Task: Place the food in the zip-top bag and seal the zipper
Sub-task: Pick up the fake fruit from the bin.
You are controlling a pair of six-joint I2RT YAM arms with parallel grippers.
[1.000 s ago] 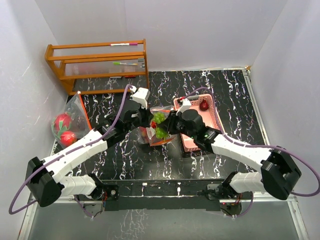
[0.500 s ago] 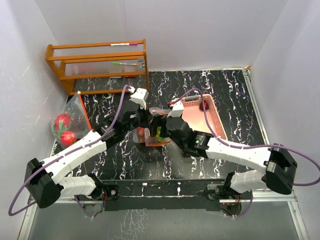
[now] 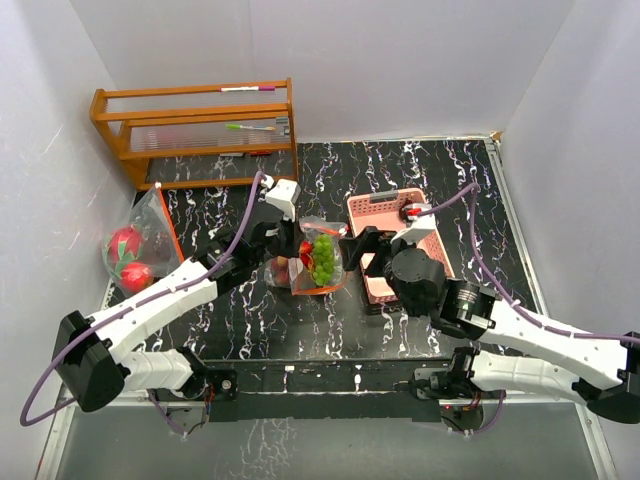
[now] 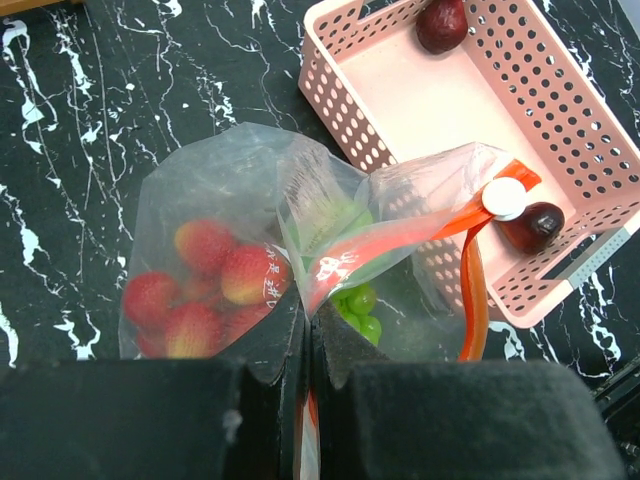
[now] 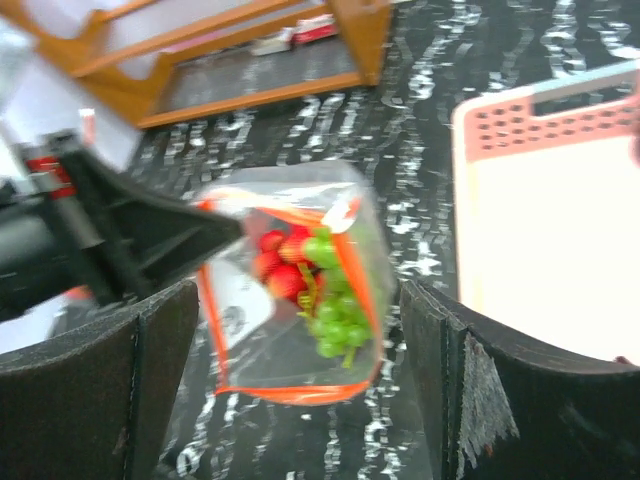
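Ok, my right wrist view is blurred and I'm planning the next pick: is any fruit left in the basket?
Observer: Yes, one dark fruit in the basket's corner, and a second dark fruit against its side wall.
Operator: Is the left gripper holding the bag?
Observer: Yes, the left gripper is shut on the bag's edge by the orange zipper.
Operator: Anything else out there?
Observer: A second bag holding a dragon fruit lies far out on the left arm's side.
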